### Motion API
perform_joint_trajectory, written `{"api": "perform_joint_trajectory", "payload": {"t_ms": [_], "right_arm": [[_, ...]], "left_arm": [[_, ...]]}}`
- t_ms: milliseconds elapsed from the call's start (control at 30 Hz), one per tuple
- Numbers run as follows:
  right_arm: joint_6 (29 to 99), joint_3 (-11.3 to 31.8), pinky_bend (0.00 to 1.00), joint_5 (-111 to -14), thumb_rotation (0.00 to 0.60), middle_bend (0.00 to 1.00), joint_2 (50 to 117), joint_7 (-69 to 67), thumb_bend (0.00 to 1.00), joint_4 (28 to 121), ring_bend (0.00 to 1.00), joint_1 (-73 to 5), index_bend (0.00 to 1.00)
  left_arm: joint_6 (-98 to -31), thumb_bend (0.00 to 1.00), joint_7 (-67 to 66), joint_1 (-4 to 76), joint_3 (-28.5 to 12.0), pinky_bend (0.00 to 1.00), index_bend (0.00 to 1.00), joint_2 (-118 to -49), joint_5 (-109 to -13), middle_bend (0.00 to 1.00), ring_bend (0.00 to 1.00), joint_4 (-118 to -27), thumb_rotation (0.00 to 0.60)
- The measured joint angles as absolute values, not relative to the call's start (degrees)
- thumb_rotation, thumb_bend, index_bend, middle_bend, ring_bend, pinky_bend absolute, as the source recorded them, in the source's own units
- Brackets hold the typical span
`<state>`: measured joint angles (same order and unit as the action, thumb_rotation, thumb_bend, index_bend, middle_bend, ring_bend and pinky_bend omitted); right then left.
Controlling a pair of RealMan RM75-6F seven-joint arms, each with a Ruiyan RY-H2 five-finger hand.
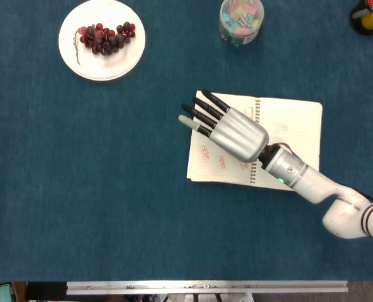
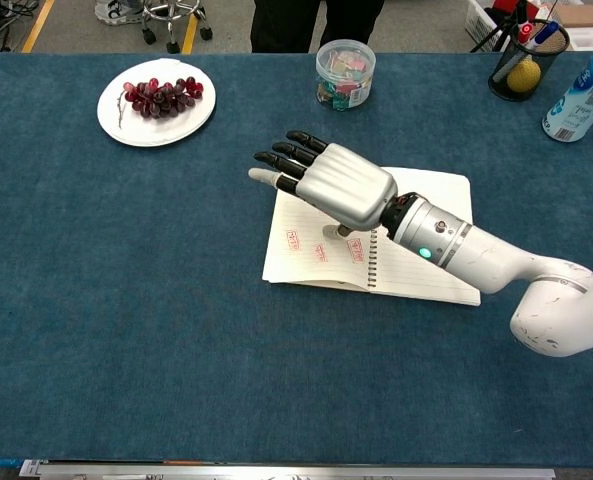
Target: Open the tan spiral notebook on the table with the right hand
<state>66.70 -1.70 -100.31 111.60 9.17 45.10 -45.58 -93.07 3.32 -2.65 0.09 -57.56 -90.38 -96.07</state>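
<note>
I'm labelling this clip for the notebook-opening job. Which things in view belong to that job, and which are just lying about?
Belongs to the job:
notebook, lying open on the table
right hand, fingers spread flat over the left page

Just lying about:
plate of grapes
clear tub of coloured clips
pen cup
white bottle
</note>
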Motion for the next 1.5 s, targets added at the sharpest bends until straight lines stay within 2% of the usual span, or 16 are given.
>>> {"api": "perform_joint_trajectory", "payload": {"t_ms": [300,467,833,1167,1333,1500], "right_arm": [[70.31,-3.75,0.0,-101.53,0.6,0.0,105.5,10.2,0.0,53.95,0.0,-42.95,0.0],[69.9,-4.95,0.0,-101.6,0.6,0.0,102.57,12.07,0.0,57.54,0.0,-41.6,0.0],[65.23,-3.12,0.0,-100.02,0.6,0.0,106.89,12.86,0.0,52.52,0.0,-43.01,0.0],[63.94,-0.72,0.0,-98.53,0.6,0.0,110.24,11.95,0.0,47.37,0.0,-44.59,0.0],[65.98,-0.03,0.0,-98.15,0.6,0.0,109.53,10.01,0.0,47.82,0.0,-44.35,0.0],[68.6,0.32,0.0,-97.88,0.6,0.0,105.82,9.25,0.0,50.09,0.0,-43.19,0.0]], "left_arm": [[-93.21,0.41,3.49,-2.74,0.07,0.14,0.14,-57.58,-90.34,0.11,0.1,-95.94,0.6],[-93.1,0.41,3.52,-2.68,0.14,0.14,0.14,-57.62,-90.54,0.11,0.1,-95.92,0.6],[-93.52,0.41,4.0,-2.99,0.11,0.14,0.14,-57.33,-90.36,0.11,0.1,-95.97,0.6],[-93.37,0.41,4.34,-3.02,0.05,0.14,0.14,-57.47,-90.1,0.11,0.1,-95.41,0.6],[-93.3,0.41,4.46,-3.06,-0.01,0.14,0.14,-57.53,-89.85,0.11,0.1,-95.26,0.6],[-92.68,0.41,4.25,-2.76,0.0,0.14,0.14,-57.73,-89.8,0.11,0.1,-95.24,0.6]]}}
